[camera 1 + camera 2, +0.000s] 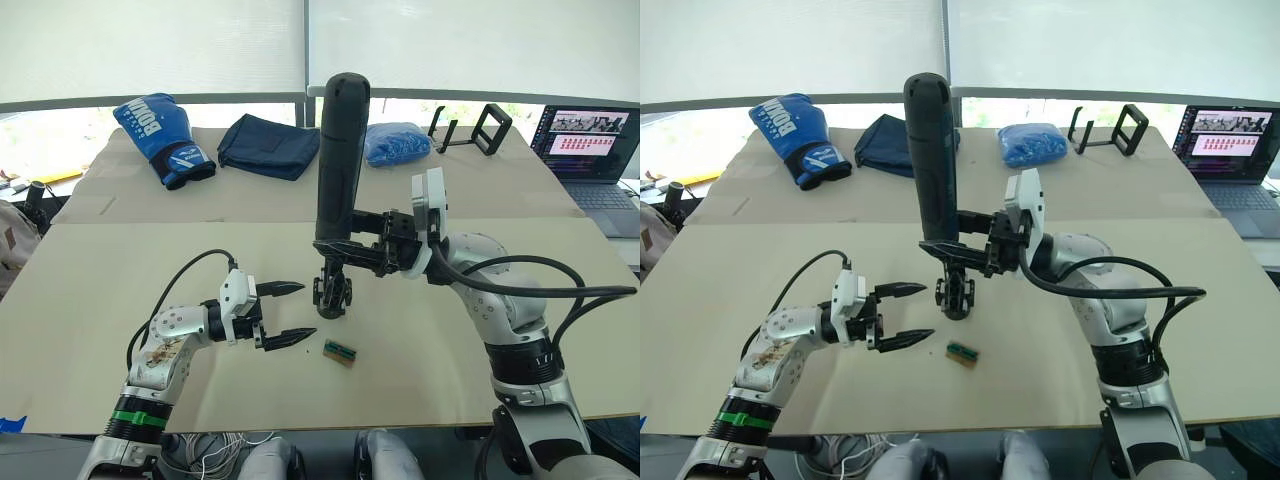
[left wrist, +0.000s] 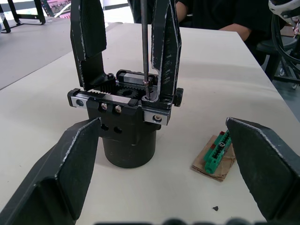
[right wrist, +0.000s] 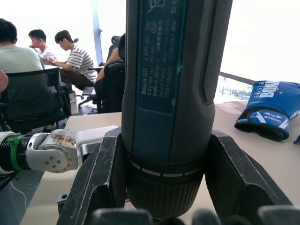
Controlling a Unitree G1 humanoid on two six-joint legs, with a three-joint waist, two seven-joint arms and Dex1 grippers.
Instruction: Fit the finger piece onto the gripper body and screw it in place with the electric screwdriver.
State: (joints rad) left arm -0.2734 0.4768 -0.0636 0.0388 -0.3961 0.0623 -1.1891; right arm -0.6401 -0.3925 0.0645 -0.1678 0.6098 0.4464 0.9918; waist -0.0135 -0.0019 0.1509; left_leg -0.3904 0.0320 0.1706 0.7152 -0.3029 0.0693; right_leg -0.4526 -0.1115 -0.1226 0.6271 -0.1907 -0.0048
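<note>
The left hand (image 1: 290,313) waits at about nine o'clock of the gripper body (image 1: 332,294), fingers spread wide and empty, likely standing clear so the tool can work. The gripper body stands upright mid-bench (image 1: 150,250) with the finger piece (image 2: 165,51) already seated on top. The right hand (image 1: 345,250), at its three o'clock, is clamped around the electric screwdriver (image 1: 340,160), held vertical so the bit meets the screw squarely.

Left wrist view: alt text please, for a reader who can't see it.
A screwdriver bit stands upright on a screw atop the gripper body, which carries two upright black fingers. The left gripper, jaws open, flanks the body without touching; a green block lies beside.
</note>
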